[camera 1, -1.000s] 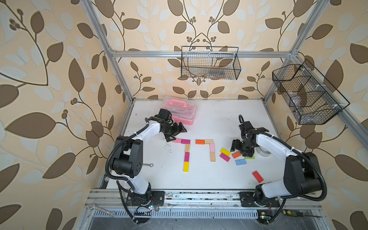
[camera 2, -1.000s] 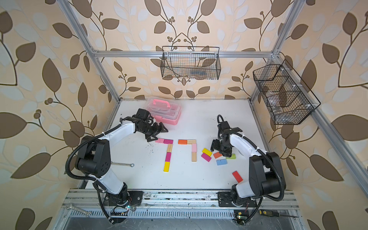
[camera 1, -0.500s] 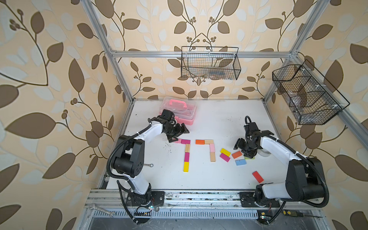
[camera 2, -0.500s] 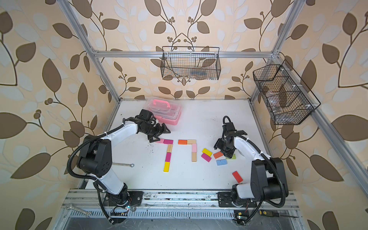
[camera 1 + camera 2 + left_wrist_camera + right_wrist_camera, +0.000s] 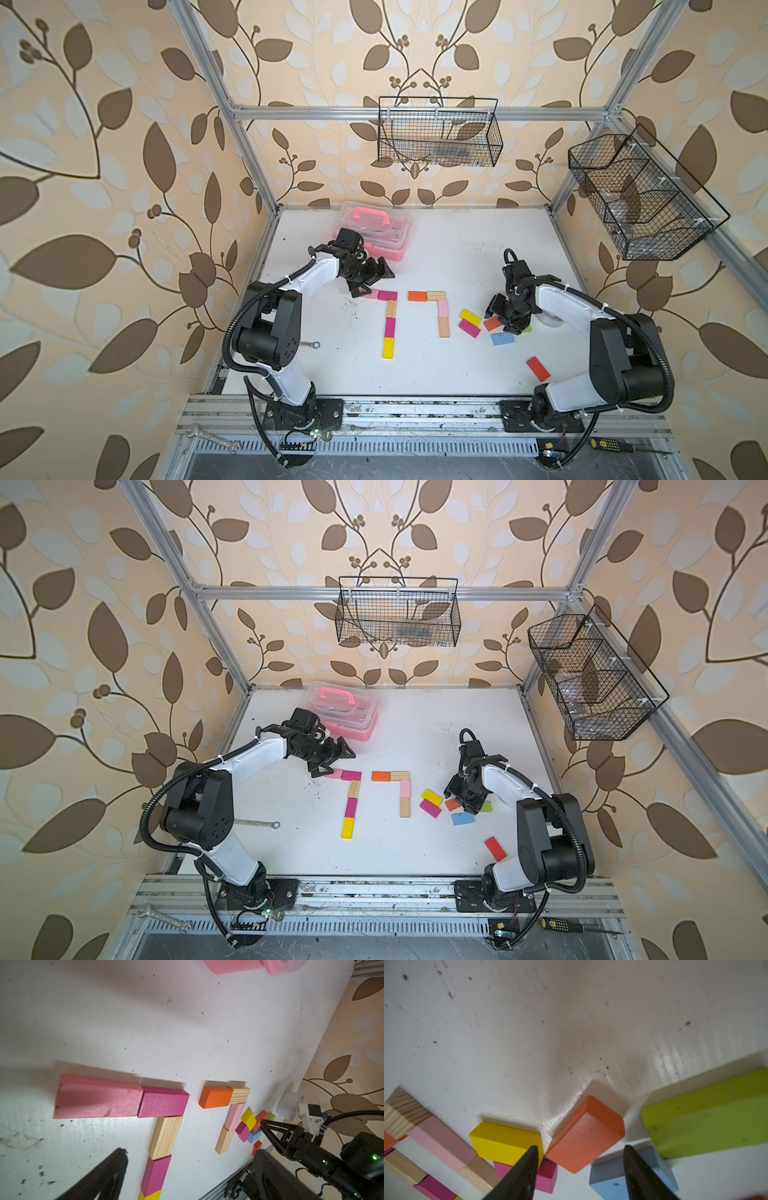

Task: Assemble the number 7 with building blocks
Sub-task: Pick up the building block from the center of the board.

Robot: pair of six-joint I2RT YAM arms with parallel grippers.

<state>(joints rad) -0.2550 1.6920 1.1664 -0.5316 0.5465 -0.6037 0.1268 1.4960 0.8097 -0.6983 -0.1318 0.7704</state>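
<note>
Already one five-block number 7 lies finished mid-frame on the white surface, a second 7 right of it lacks its last stem block, and the half-open right fingers straddle a loose orange block, ungripped, while the left fingers gape empty.

The white table carries a pink clear-lidded plastic case. In front of the case lie a five-block number 7 and, more to the right, a four-block figure. Loose building blocks lie farther right of the case. A small wrench lies front-left of it.
</note>
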